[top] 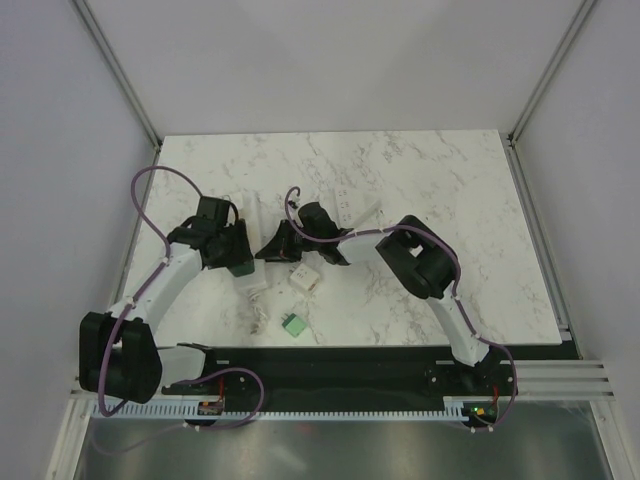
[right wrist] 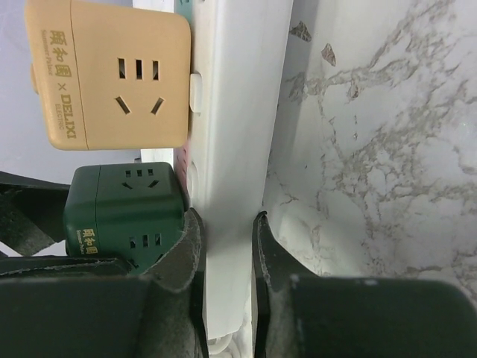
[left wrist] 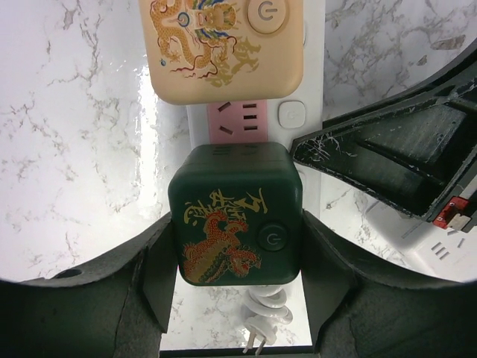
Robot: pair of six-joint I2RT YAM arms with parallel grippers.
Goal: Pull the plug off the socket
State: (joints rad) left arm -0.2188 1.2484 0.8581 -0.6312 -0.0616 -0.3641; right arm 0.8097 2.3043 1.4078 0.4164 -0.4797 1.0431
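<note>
Socket: long white strip, left of centre on the marble counter, largely hidden under both tools in the top view. Whether it lies flat on the counter or is held off it, cannot tell. Two cube adapters sit on its outlet face: a beige cube with a gold dragon print and a round power button, and just beside it a dark green cube plug with the same motif. A pink outlet shows in the gap between the two, with a small white switch next to it. The green cube plug is seated on the strip. Left tool: fingers on either side of the green cube plug, lying against its two opposite flanks, so pinching it. Right tool: fingers pressed together on the socket body, one on the outlet face just below the green cube, the other on the back; no gap visible at either contact. In the left wrist view the right tool sits just beside the green cube, to its right. The white cord is coiled at the strip's end nearest the left wrist camera, its pins bare. A small lighter green block lies apart on the counter, nearer the arm bases.
</note>
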